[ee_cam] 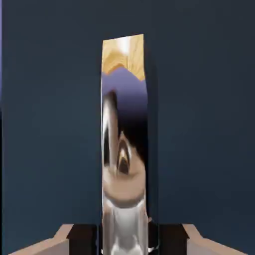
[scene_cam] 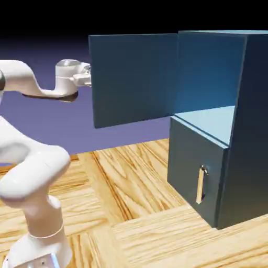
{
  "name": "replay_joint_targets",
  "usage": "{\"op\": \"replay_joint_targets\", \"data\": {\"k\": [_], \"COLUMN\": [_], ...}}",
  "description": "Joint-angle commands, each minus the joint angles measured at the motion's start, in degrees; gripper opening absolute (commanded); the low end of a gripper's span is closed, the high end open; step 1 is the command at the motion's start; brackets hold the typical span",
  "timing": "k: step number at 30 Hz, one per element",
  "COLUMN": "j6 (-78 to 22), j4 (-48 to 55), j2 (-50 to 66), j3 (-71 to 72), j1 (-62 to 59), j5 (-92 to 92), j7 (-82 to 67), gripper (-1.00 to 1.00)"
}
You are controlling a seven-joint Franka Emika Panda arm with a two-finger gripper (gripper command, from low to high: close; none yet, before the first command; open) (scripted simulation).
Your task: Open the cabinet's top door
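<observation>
One relation governs: mirror-bright silver metal bar handle [ee_cam: 124, 149] seated between the two-finger grey gripper [ee_cam: 124, 239], long axis running straight up the hand view from the fingertips. Fingertips [ee_cam: 55, 241] pressed close at both sides of the bar, seemingly clamped on it, though actual contact hidden at the frame's bottom edge. Larger flat dark teal-blue top door [scene_cam: 133, 78] swung well out from the tall dark teal-blue box cabinet [scene_cam: 246, 131], hinged at its right edge, free edge pointing toward the white arm [scene_cam: 31, 86]. Gripper [scene_cam: 88, 76] at that free edge, handle itself hidden behind the panel in the exterior view. Pale blue interior shelf [scene_cam: 217, 123] exposed. Shorter lower panel with gold-toned handle [scene_cam: 200, 185] shut, untouched. Judged mostly open already; any further pull likely follows an arc about the hinge, away from the cabinet front.
</observation>
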Motion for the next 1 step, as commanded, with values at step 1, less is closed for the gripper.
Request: {"op": "replay_joint_targets", "data": {"k": [1], "j6": [0.1], "j4": [0.0], "j2": [0.0], "j3": [0.1], "j1": [0.0], "j5": [0.0], "j7": [0.0], "gripper": [1.0]}}
